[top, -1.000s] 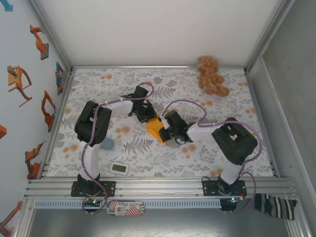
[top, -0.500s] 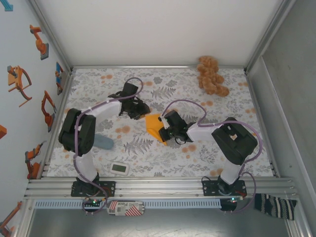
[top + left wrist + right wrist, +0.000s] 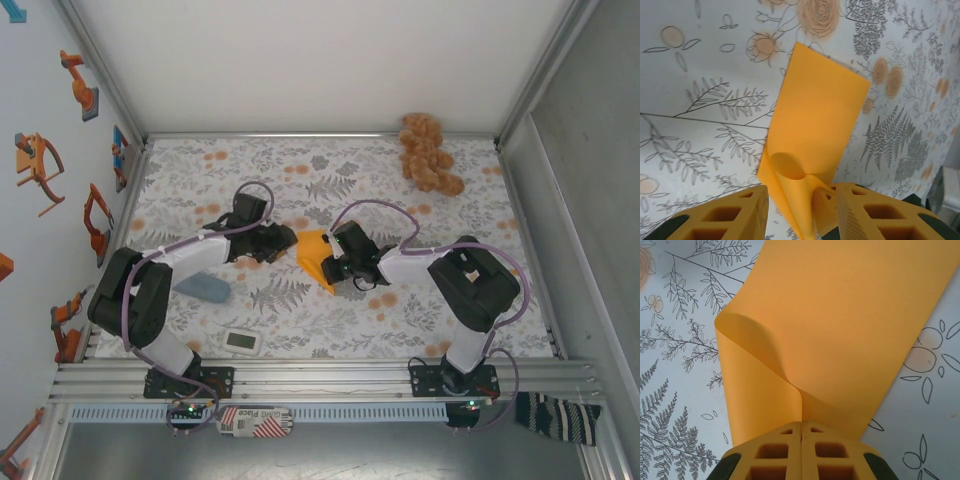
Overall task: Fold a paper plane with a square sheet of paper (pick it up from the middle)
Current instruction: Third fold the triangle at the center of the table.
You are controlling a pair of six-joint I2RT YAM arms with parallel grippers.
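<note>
The square sheet of paper is bright orange, doubled over into a narrower strip, and lies near the middle of the floral cloth. My right gripper is shut on its near edge. In the right wrist view the fingertips pinch a pleat while the paper spreads away over the cloth. My left gripper is just left of the sheet, jaws apart. The left wrist view shows the curled end of the paper lying beyond my open left gripper, held by the right gripper.
A tan plush toy lies at the back right of the cloth. A blue-grey lump sits under the left arm, and a small white device is near the front edge. Metal frame rails border the table.
My left gripper has opened and drawn back to the left, off the paper. The right gripper has stayed shut on the sheet in the same place.
</note>
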